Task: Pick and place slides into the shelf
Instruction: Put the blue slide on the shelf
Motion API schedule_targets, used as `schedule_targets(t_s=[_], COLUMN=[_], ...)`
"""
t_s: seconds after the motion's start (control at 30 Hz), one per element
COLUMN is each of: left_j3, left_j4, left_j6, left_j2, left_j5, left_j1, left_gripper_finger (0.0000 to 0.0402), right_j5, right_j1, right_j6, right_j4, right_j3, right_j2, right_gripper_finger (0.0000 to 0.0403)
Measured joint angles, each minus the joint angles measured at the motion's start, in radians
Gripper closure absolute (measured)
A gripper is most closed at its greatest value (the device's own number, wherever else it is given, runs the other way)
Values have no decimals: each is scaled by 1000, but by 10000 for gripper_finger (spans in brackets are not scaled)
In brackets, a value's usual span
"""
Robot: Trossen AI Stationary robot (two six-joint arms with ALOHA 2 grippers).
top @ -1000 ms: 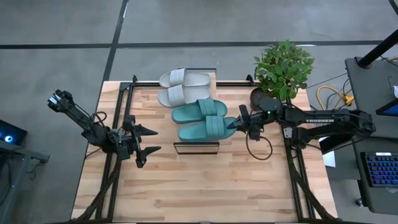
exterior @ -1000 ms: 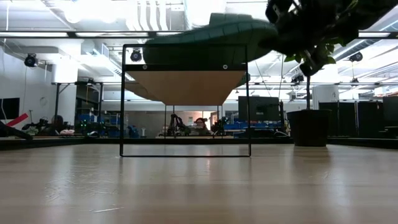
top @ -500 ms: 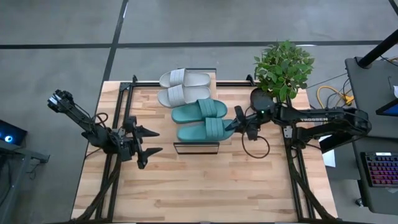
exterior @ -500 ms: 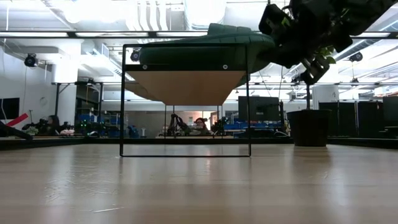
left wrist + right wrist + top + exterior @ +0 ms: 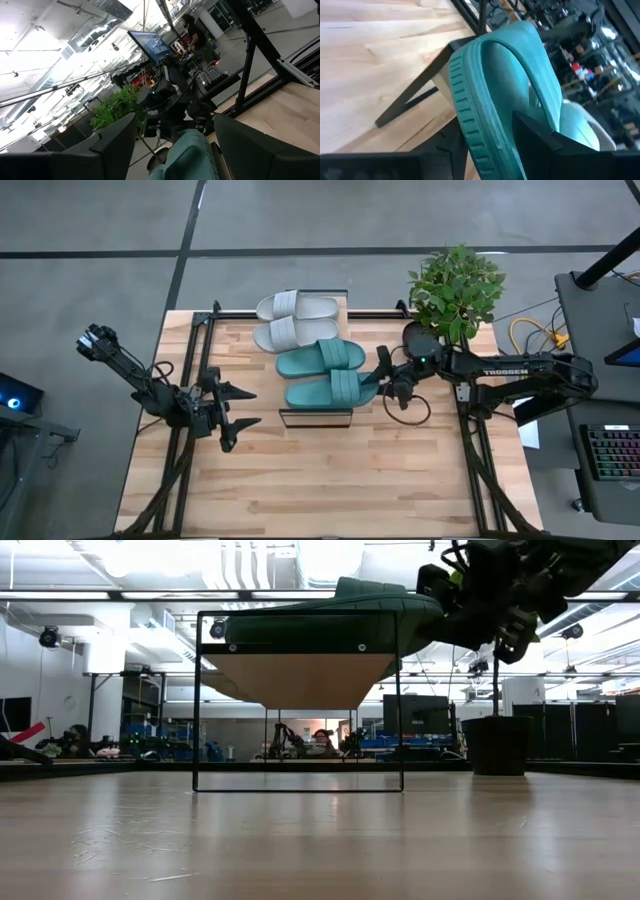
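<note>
- Plainly, the right gripper (image 5: 384,380) sits at the end of the front teal slide (image 5: 335,388), fingers straddling its edge; whether they grip it I cannot tell.
- All four slides lie on the shelf (image 5: 315,417).
- Pulling away could drag that slide off.
- Left gripper (image 5: 240,406) waits wide, well apart.
- Shelf top is hidden beneath the slides.

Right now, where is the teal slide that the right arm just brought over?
In the high view it lies on the shelf near its front end, beside the other teal slide, with the right gripper at its right end.
</note>
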Motion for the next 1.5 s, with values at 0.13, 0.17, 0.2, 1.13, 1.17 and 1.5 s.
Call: schedule_targets(t_s=[0.13,0.17,0.2,1.13,1.17,1.5], left_j3=[0,0,0,-1,-1,-2], left_j4=[0,0,0,-1,-2,-1], left_j6=[-2,-2,-3,-5,-5,-5], left_j2=[0,0,0,0,0,0], left_j5=[0,0,0,0,0,0], left_j1=[0,0,-1,0,0,0], left_gripper_finger=[150,150,150,150,150,150], right_j5=[96,109,112,225,237,270], right_j1=[0,0,0,4,4,14], right_j6=[54,70,87,564,586,666], right_j4=[-2,-3,-6,-443,-462,-634], right_j3=[0,0,0,171,178,273], right_j2=[0,0,0,2,2,3], right_gripper_finger=[250,245,239,144,144,144])
